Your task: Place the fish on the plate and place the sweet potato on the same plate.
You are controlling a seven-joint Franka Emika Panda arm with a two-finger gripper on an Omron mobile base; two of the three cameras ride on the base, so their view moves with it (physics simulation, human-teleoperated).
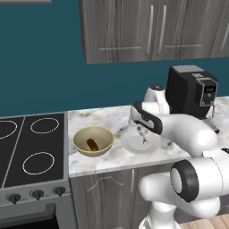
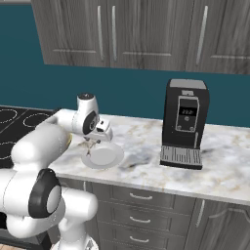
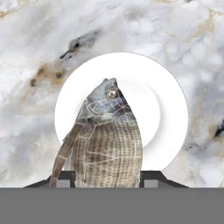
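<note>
The pale grey fish (image 3: 109,140) hangs head down between my fingertips (image 3: 151,177), directly above the round white plate (image 3: 166,113). My gripper (image 3: 108,179) is shut on the fish. From the base, the gripper (image 1: 143,133) hovers just over the plate (image 1: 132,144) with the small fish (image 1: 144,137) dangling under it; the same gripper (image 2: 91,142) and plate (image 2: 105,157) show from the right side. The dark reddish-brown sweet potato (image 1: 92,144) lies inside the tan bowl (image 1: 93,141), left of the plate.
A black coffee machine (image 1: 192,91) (image 2: 184,122) stands at the back of the marble counter, right of the plate. The stove (image 1: 31,143) with its ring burners lies left of the bowl. Cabinets hang above the counter.
</note>
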